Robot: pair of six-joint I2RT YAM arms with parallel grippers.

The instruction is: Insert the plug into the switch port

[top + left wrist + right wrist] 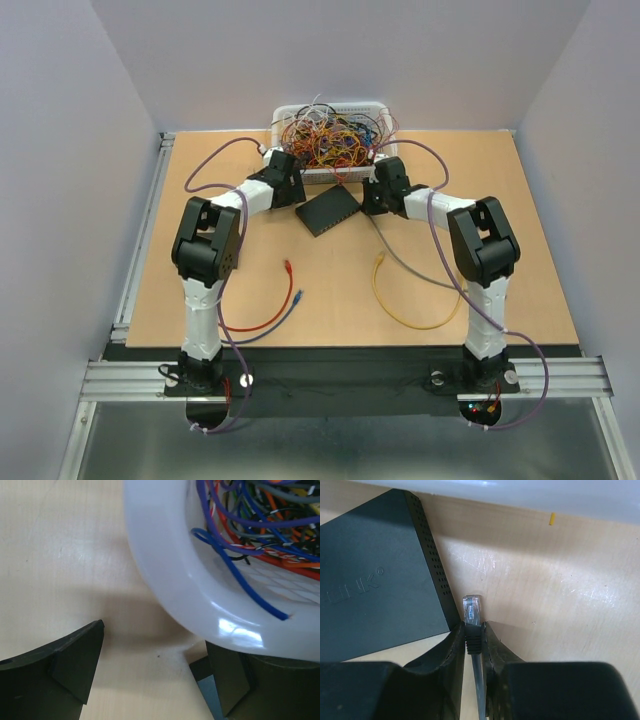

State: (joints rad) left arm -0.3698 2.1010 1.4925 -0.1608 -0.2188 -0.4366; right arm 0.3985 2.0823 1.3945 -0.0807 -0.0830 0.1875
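Observation:
The flat black switch box [330, 208] lies tilted on the table in front of the basket. In the right wrist view the switch box [370, 580] shows its top and a narrow edge with small vent holes [433, 565]. Port openings show along the box's front edge in the top view. My right gripper [473, 627] is shut on the ribbed boot of a grey cable. Its clear plug [472, 609] sticks out ahead of the fingertips, just right of the box's near corner and apart from it. My left gripper [150, 645] is open and empty over bare table by the box's left end [292, 188].
A white basket [285, 112] full of tangled coloured cables stands at the back; its rim [165, 580] lies right ahead of the left fingers. A red and blue cable [285, 300] and a yellow cable [400, 305] lie loose on the near table. The grey cable [400, 255] trails from the right gripper.

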